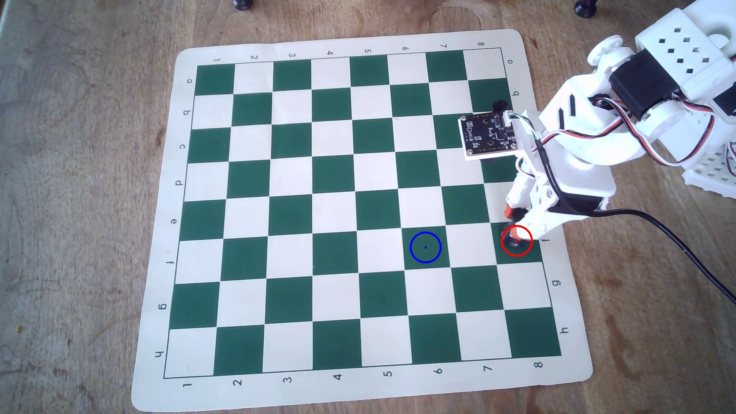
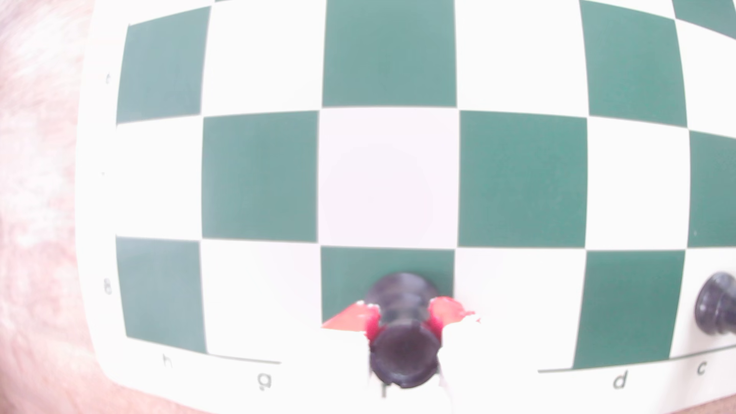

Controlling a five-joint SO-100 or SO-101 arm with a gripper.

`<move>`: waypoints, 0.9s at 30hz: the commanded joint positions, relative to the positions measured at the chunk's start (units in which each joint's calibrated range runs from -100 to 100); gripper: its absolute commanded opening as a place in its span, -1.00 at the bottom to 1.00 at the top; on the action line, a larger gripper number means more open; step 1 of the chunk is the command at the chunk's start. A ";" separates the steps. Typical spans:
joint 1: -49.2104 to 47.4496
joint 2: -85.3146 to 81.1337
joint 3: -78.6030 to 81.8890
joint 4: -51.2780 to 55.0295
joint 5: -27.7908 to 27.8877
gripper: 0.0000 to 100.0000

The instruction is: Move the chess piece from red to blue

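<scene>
Now, with the hand (image 2: pixel 403 318) pinching the chess piece (image 2: pixel 402 314) at its waist on red (image 1: pixel 516 240), lift straight up before heading toward blue (image 1: pixel 425 247).

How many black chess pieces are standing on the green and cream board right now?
2. One matte black rook stands in the red circle, clamped by the gripper; the other black rook stands along the same board edge, partly hidden overhead.

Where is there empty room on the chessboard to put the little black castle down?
The blue circle is bare, and so are the squares left of it and below it. It is crowded on the right edge, where the hand grips the castle at the red circle.
</scene>
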 commanded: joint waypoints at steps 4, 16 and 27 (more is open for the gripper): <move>-0.76 -4.73 -1.42 1.07 -0.29 -0.99; 1.27 -11.61 -16.65 18.60 -0.34 -0.99; 7.45 9.70 -59.62 26.22 0.44 -0.99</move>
